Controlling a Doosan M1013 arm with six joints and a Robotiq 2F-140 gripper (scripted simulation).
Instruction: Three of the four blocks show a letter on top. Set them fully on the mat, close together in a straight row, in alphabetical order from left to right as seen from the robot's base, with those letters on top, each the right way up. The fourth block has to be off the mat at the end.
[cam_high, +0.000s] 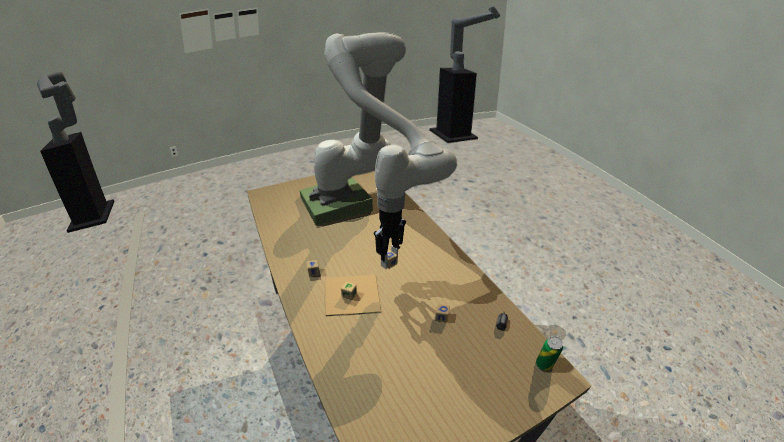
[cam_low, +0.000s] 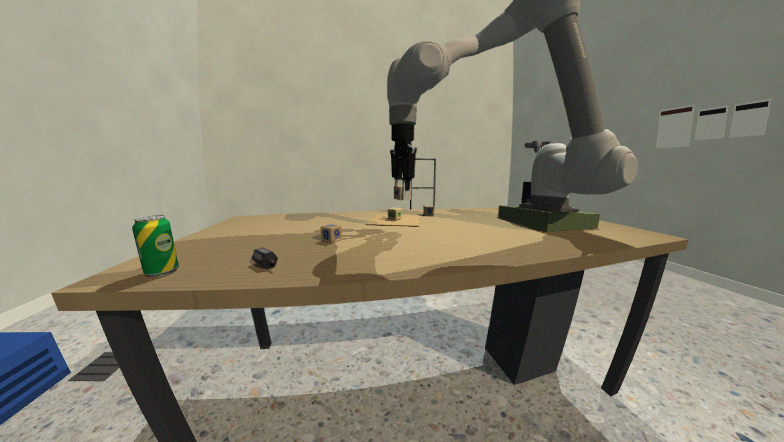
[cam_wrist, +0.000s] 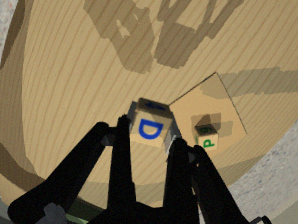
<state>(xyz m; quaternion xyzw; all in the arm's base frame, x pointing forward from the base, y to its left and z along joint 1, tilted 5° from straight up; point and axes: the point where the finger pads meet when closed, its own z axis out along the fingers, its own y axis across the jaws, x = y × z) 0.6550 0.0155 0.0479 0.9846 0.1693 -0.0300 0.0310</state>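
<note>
My gripper (cam_high: 389, 260) (cam_low: 402, 189) (cam_wrist: 150, 114) is shut on a wooden block (cam_high: 390, 258) (cam_low: 398, 192) (cam_wrist: 150, 131) with a blue D on top, held above the table beside the mat. The thin square mat (cam_high: 336, 305) (cam_low: 409, 222) (cam_wrist: 186, 104) carries a block (cam_high: 348, 289) (cam_low: 394, 214) (cam_wrist: 207, 141) with a green P on top. A block (cam_high: 312, 267) (cam_low: 428, 210) with an unreadable top mark stands off the mat, on the robot's side. Another block (cam_high: 441, 313) (cam_low: 331, 233) stands off the mat with a round blue letter on top, O or Q.
A dark faceted piece (cam_high: 501, 321) (cam_low: 264, 258) lies near the table's edge. A green and yellow can (cam_high: 549, 354) (cam_low: 156, 245) stands near the far corner from the robot. The arm's green base (cam_high: 336, 205) (cam_low: 547, 217) is at the other end of the table.
</note>
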